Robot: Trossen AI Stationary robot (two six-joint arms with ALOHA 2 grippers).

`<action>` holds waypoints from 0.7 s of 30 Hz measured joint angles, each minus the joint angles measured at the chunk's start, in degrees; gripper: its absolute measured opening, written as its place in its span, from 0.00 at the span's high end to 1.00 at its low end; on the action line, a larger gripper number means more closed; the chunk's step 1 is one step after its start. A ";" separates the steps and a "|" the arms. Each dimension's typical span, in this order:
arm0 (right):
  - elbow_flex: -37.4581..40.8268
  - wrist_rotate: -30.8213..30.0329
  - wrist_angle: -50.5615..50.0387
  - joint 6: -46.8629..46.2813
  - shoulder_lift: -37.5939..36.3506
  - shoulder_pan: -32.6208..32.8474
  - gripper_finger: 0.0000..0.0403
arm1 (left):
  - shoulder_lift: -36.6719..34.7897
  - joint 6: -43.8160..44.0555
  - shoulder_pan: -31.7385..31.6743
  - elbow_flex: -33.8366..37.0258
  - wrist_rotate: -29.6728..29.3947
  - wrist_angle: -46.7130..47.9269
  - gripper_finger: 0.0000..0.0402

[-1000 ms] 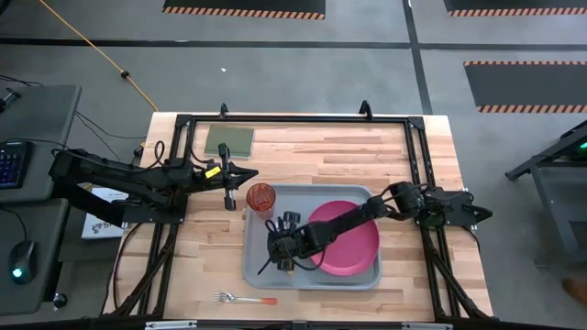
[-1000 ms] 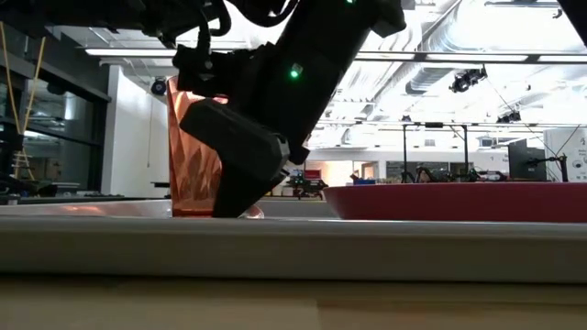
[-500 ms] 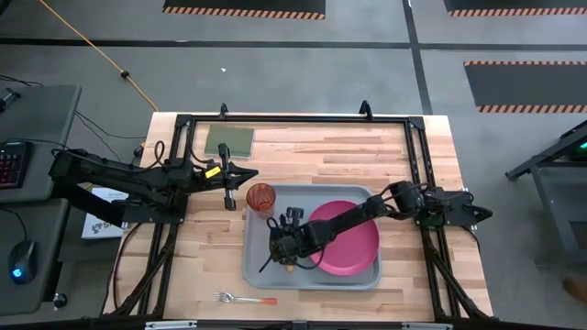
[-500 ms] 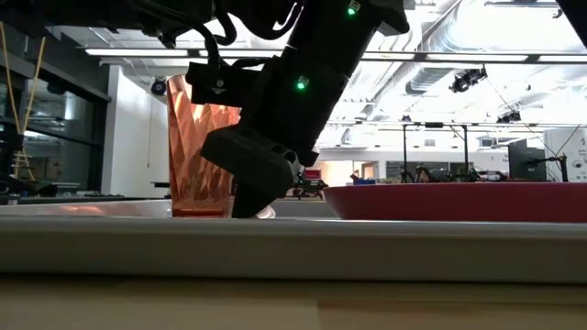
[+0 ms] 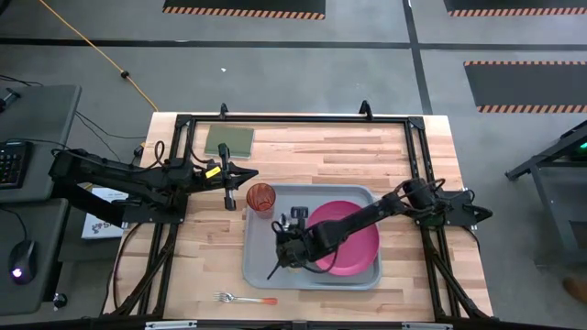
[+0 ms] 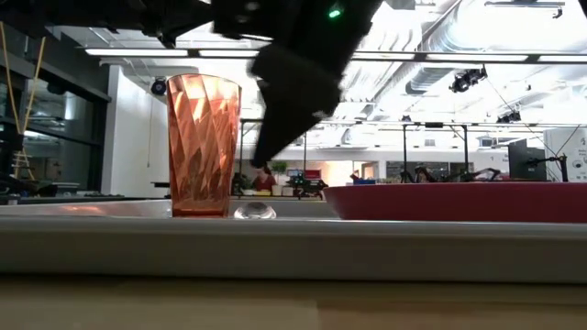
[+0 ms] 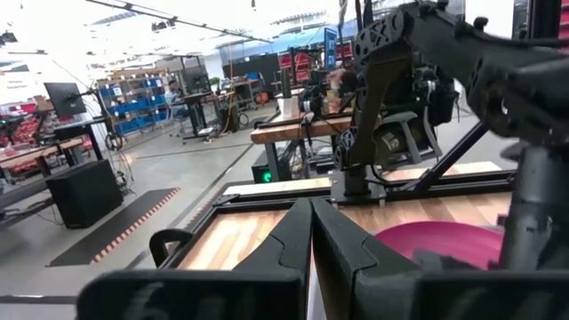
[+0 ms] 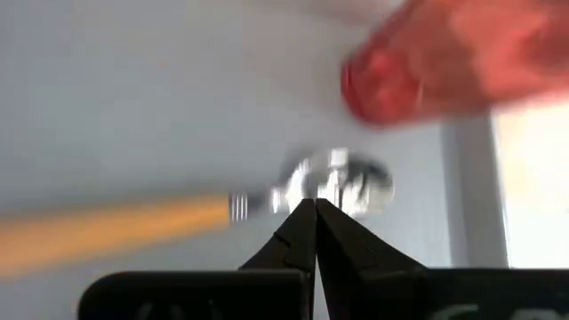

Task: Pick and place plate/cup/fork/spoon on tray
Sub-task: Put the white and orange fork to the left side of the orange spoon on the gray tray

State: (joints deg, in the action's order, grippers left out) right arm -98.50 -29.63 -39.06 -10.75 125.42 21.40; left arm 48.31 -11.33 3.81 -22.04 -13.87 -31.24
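While the right pincer (image 5: 292,223) hangs over the tray (image 5: 260,266) with fingers pressed together, holding nothing, the spoon (image 8: 333,182) lies on the tray floor beneath it. Cup (image 5: 261,197) stands at the tray's 11 o'clock corner; plate (image 5: 358,252) at 3 o'clock. Fork (image 5: 240,299) lies on the desk (image 5: 321,147) at 6 o'clock. Left pincer (image 5: 227,174), closed, waits at 9 o'clock.

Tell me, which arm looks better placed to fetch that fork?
Probably the right: its gripper hangs over the tray, nearer the fork at the table's front edge. The left gripper waits farther back, beside the cup.
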 joint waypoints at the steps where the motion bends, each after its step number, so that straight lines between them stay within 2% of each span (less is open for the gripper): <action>1: 0.00 0.39 -2.51 -0.82 -0.53 0.29 1.00 | 0.00 0.35 0.00 0.00 0.00 0.04 0.99; 6: 0.00 -0.16 -15.68 -6.65 -3.28 1.85 1.00 | 0.00 0.67 0.00 0.00 0.00 0.05 0.99; 13: 0.19 -9.19 -30.10 -18.37 -8.63 5.53 1.00 | 0.01 0.74 0.00 0.00 0.00 0.06 0.99; 17: 9.04 -13.73 -26.79 -25.65 -16.28 7.98 1.00 | 0.02 0.80 0.00 0.00 0.00 0.09 0.99; 21: 27.42 -12.14 -12.81 -31.20 -27.60 9.19 1.00 | 0.02 0.80 0.00 0.00 0.00 0.12 0.99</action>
State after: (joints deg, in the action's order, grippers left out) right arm -71.08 -41.76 -51.87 -41.95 97.82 30.59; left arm 48.34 -10.52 3.81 -22.04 -13.87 -31.13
